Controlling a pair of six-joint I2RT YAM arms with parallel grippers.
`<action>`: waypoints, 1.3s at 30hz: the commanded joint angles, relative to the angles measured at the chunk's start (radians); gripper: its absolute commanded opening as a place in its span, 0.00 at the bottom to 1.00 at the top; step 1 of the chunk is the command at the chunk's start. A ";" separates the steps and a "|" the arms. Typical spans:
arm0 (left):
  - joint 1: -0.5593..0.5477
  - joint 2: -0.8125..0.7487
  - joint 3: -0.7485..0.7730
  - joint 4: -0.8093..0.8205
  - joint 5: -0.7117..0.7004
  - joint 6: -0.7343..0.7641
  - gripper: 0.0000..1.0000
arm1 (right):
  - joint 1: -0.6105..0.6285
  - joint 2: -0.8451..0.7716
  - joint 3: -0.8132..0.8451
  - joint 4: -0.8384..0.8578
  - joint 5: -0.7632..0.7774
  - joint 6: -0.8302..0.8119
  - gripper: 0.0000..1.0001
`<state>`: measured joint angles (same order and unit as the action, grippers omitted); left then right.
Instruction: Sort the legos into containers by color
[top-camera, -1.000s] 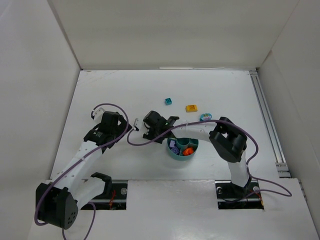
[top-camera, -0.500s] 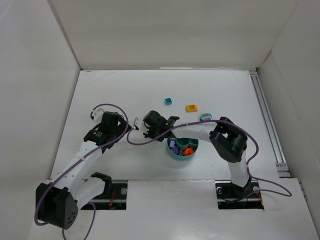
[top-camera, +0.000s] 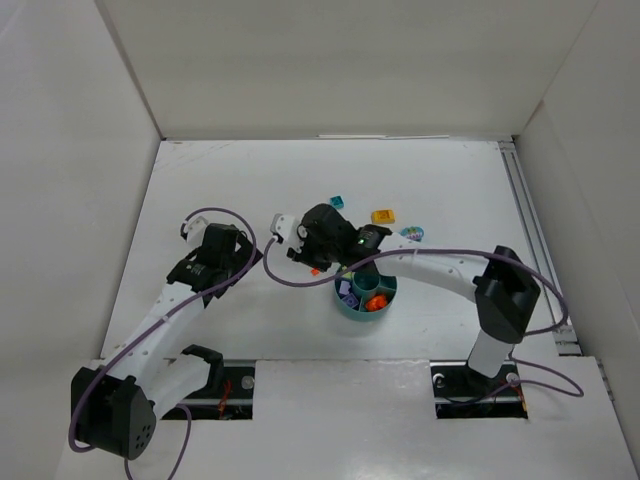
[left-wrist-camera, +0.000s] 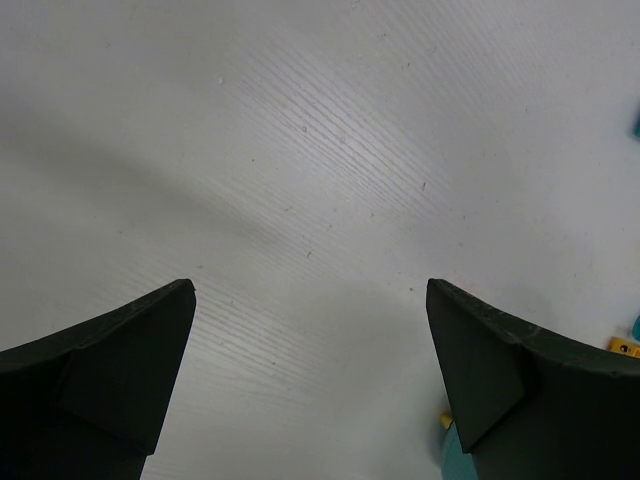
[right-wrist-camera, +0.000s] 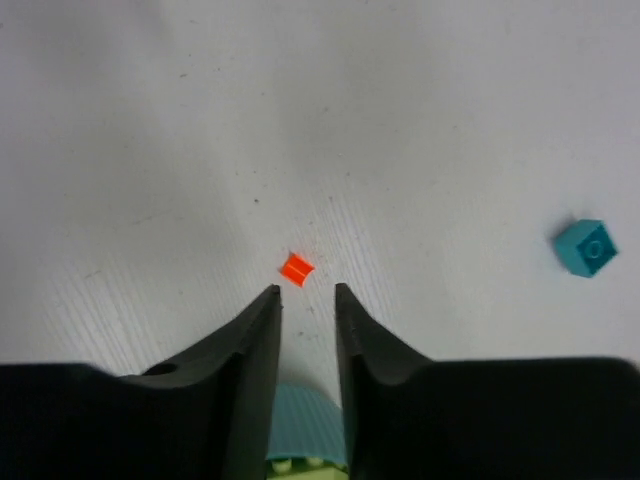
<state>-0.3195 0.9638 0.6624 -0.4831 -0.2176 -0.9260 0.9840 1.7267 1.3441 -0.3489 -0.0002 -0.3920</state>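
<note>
One tiny orange lego (right-wrist-camera: 296, 268) lies on the white worktop (right-wrist-camera: 150, 120) just beyond the right gripper (right-wrist-camera: 306, 291), jaws narrowly apart; the left gripper (left-wrist-camera: 308, 290) has its jaws spread wide.

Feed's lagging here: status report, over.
Left gripper wide open, empty. Right gripper slightly open, empty; orange lego bit just beyond its tips. Nothing blocking it.

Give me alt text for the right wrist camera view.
The right gripper, black fingers narrowly apart, points at a tiny orange lego lying on the white table just beyond its tips. A teal brick sits far right.
</note>
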 joint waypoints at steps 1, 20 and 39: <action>-0.004 -0.023 0.025 -0.009 -0.002 0.000 1.00 | -0.007 0.112 0.026 -0.002 -0.009 0.015 0.38; -0.004 -0.042 0.025 -0.018 -0.002 0.009 1.00 | -0.027 0.267 0.098 -0.076 0.106 0.186 0.53; -0.004 -0.033 0.025 -0.018 -0.002 0.009 1.00 | -0.045 0.315 0.098 -0.055 0.005 0.205 0.22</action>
<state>-0.3195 0.9401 0.6624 -0.4904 -0.2138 -0.9253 0.9432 2.0155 1.4109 -0.4187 0.0330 -0.2043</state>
